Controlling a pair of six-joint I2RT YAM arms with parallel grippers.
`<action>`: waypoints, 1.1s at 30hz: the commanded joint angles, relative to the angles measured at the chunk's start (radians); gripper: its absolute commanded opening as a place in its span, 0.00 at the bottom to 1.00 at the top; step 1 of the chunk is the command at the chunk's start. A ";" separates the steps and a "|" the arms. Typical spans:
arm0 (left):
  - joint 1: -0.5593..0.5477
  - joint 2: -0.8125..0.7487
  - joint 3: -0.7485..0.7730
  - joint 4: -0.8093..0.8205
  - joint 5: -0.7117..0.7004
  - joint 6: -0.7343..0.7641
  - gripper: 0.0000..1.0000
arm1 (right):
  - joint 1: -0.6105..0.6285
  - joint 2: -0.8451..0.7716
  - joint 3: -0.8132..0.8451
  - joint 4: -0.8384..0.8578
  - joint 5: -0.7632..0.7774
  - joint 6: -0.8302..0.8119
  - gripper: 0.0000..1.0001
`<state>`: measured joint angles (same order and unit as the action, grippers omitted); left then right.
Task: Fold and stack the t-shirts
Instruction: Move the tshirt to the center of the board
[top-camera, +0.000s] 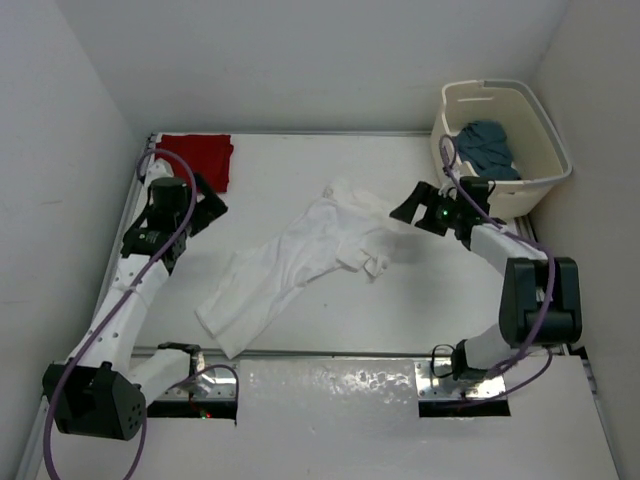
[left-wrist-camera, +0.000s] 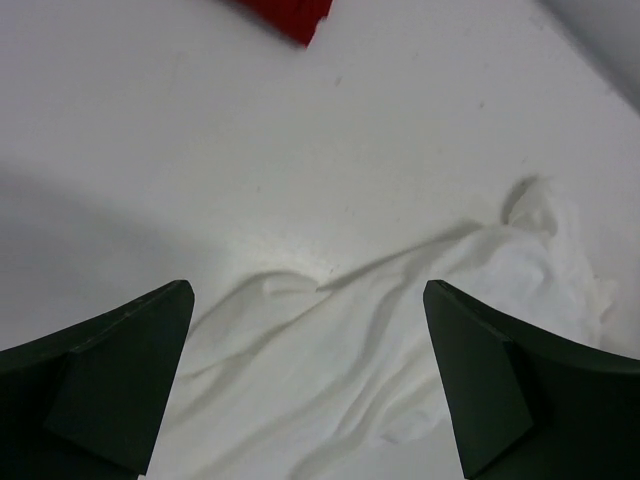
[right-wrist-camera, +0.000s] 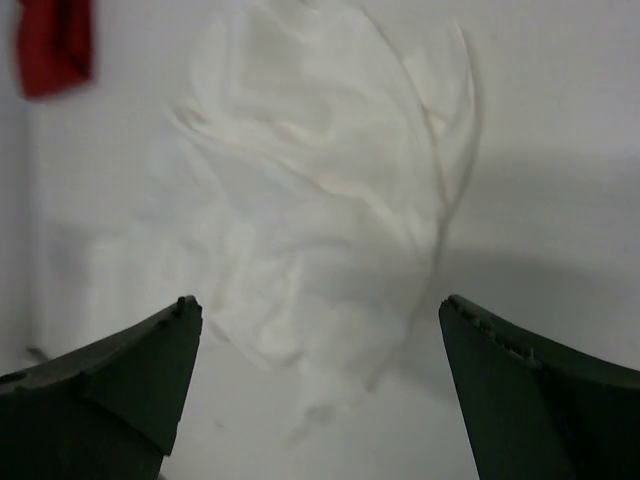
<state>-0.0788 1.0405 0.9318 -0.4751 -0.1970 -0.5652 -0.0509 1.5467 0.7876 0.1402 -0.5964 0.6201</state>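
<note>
3 t-shirts occupy 3 separate places. At centre, the white t-shirt (top-camera: 290, 265) lies crumpled and unfolded on the table (top-camera: 300, 170), stretched diagonally from near left to far right. In the far left corner, the red t-shirt (top-camera: 200, 158) lies as a flat rectangle. At far right, the teal-blue t-shirt (top-camera: 487, 148) sits bunched inside the cream laundry basket (top-camera: 548, 135). Between the red and white shirts hovers the left claw (top-camera: 213, 204), jaws apart, holding nothing. Just beside the white shirt's far right end hovers the right claw (top-camera: 408, 208), jaws also wide apart and empty.
</note>
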 joint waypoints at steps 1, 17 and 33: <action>-0.003 -0.046 -0.062 -0.157 0.057 -0.079 1.00 | 0.127 -0.192 0.056 -0.296 0.341 -0.374 0.99; -0.342 0.218 -0.381 -0.010 0.203 -0.334 1.00 | 0.413 -0.185 -0.083 -0.421 0.535 -0.307 0.99; -0.205 0.929 0.295 0.121 0.107 -0.047 1.00 | 0.470 0.157 0.103 -0.264 0.688 -0.194 0.83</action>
<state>-0.3134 1.8530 1.1614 -0.5316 -0.0448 -0.7071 0.4160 1.6627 0.8085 -0.1661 0.0246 0.3996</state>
